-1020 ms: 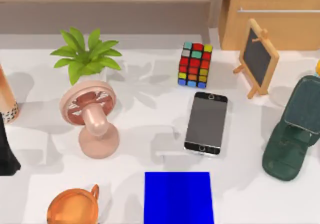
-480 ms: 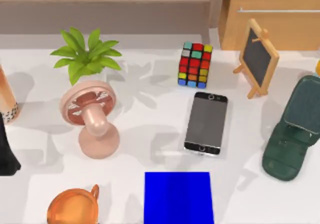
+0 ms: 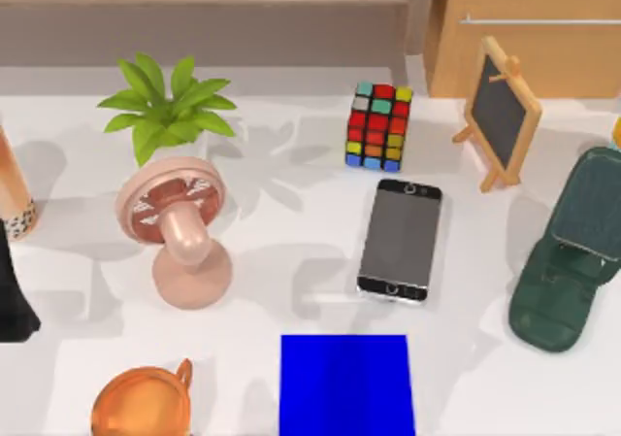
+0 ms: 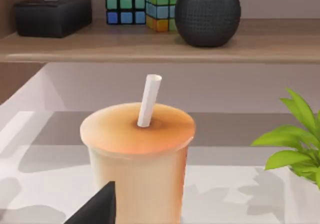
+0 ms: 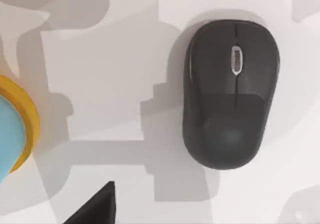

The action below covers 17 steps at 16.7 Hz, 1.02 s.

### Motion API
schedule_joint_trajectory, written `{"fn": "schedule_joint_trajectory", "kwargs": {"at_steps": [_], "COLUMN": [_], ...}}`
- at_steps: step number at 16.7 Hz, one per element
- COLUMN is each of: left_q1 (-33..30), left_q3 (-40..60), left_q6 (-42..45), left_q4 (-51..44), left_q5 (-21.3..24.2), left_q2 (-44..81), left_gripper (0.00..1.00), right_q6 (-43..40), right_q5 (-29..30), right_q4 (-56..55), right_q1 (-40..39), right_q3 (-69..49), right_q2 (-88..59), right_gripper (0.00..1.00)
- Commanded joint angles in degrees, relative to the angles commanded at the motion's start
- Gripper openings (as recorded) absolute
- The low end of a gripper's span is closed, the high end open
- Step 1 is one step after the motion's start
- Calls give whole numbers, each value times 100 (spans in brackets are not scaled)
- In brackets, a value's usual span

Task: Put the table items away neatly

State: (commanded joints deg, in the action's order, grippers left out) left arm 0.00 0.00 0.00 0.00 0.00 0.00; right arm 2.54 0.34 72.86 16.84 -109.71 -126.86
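Nothing stowed yet: smartphone point(image 3: 400, 241) flat mid-table, mouse point(image 5: 227, 93) untouched on table; claw opening impossible to tell, either arm.

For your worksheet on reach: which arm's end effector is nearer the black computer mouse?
Right. Its wrist camera looks straight down on the computer mouse lying on the table; the left wrist camera faces a straw cup near the shelf.

In my top view the blue mat point(image 3: 346, 385) and the copper cup point(image 3: 143, 402) are cut off by the near edge. In my left wrist view the milk-tea cup point(image 4: 137, 156) loses its base past the frame, and a dark gripper part point(image 4: 97, 209) hides its lower corner. The finger state of both grippers is undeterminable.
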Motion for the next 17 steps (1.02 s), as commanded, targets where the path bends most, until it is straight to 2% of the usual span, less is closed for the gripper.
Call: {"fn": "schedule_joint_trajectory", "kwargs": {"at_steps": [5,9,14,17], "left_q1": [0,0,0,0], "left_q3": [0,0,0,0], "left_q6": [0,0,0,0], "left_q4": [0,0,0,0], "left_q5": [0,0,0,0], "left_q2": [0,0,0,0], "left_gripper": [100,100,100,100], "right_q6": [-180,-32,41,41], "right_q5": [17,12,4,4], "right_q4": [-914,-1586,-1692,-1692], "right_q1": [218,65,-20,-20], "right_q3": [668,1180,1268,1268], "right_q2": [-238,-415,-425,-425], "right_gripper": [100,100,100,77]}}
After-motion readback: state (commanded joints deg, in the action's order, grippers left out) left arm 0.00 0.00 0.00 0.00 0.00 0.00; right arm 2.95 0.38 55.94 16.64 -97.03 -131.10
